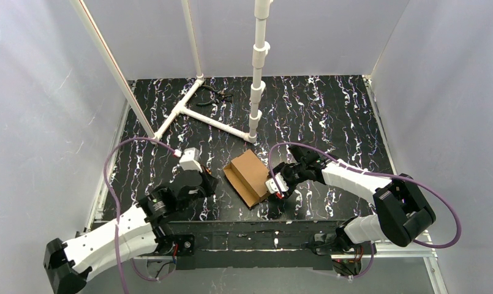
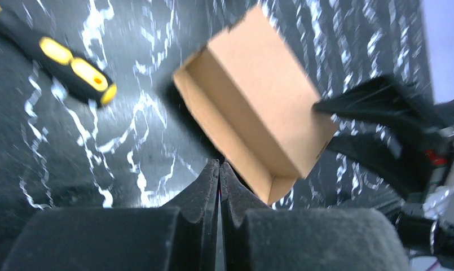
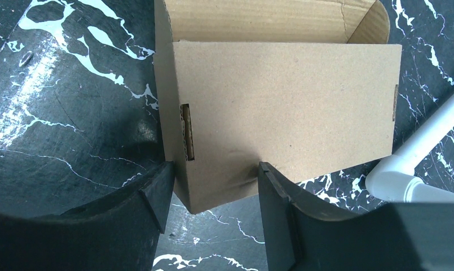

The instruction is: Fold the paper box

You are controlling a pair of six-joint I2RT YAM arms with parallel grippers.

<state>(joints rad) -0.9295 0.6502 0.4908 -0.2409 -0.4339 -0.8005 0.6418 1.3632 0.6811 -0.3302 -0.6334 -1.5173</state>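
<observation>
Clamping box (image 3: 286, 107) corner with right gripper (image 3: 214, 172), jaws half-spread; left gripper (image 2: 220, 169) shut, empty, box just ahead. I'd best nudge wall gently.

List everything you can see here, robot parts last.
box: one, brown, middle of table, between the arms
table: one, black with white veins, under everything
pipe frame: one, white, far left of table
pliers: one, dark, far side beside pipe frame
screwdriver: one, black and yellow, on table, seen best by left wrist
cables: two, purple, one per arm
left gripper: one, black, shut, empty
right gripper: one, black, straddling box's corner
</observation>
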